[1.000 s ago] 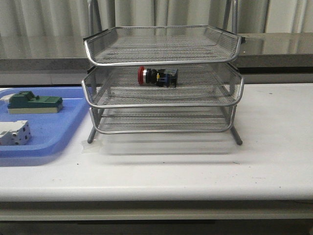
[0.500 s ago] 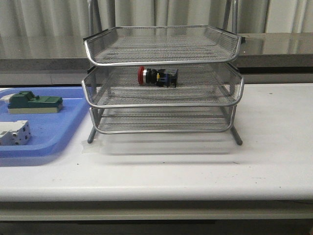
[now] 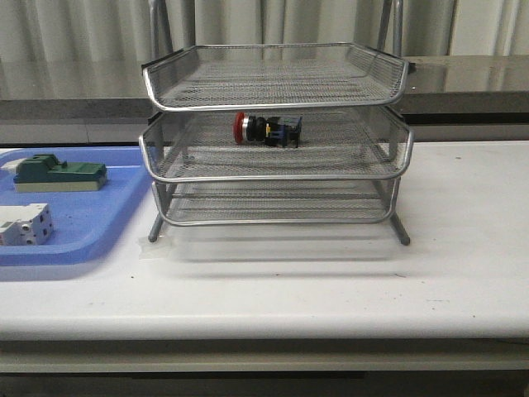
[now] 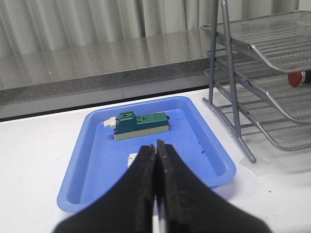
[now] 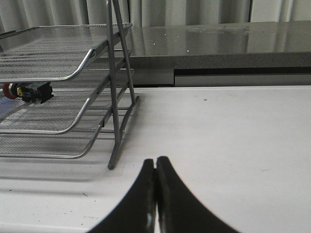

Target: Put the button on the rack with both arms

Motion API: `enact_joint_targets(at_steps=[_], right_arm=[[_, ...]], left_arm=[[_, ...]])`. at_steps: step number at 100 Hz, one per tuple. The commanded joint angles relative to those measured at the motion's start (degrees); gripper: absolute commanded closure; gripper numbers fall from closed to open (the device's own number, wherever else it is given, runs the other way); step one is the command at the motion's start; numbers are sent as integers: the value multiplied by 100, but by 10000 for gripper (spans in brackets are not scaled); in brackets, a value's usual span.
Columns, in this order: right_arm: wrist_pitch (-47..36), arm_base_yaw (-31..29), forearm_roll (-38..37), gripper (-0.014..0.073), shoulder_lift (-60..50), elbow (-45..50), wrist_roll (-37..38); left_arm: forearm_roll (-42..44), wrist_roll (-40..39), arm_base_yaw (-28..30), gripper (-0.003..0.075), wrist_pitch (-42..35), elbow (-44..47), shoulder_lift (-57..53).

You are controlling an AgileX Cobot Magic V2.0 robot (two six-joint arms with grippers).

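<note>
Nothing has moved: button [image 3: 266,130] lies on rack's [image 3: 275,157] middle tier, unlabeled.

A lab-like test room is suggested: a plain white table [image 3: 463,273] is set before a grey stone ledge [image 3: 74,106], with pale curtains [image 3: 74,33] hung at twelve o'clock.

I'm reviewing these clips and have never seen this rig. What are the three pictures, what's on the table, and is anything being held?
It is a robot with two arms, each ending in jaws. One picture looks forward over the table; the other two come from cameras on the wrists. The left gripper and right gripper are the black wedges; both are shut and hold nothing. On the table stands a three-tier wire rack. The button, with its red head, lies on its side on the middle tier. A blue tray to the left holds a green block and a white block.
</note>
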Motion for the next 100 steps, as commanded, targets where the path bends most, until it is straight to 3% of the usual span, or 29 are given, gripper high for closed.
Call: enact_joint_targets(at_steps=[1,39,100], right_arm=[[-480,-50,-51,654,-116,-77,21],[-480,-50,-51,654,-116,-77,21],[-480,-50,-51,654,-116,-77,21]], left_arm=[[98,-124,18,740,-602,105,-246],[149,-127,18,740,-398,273,-976],[54,-127,18,740,-411,273,-989]])
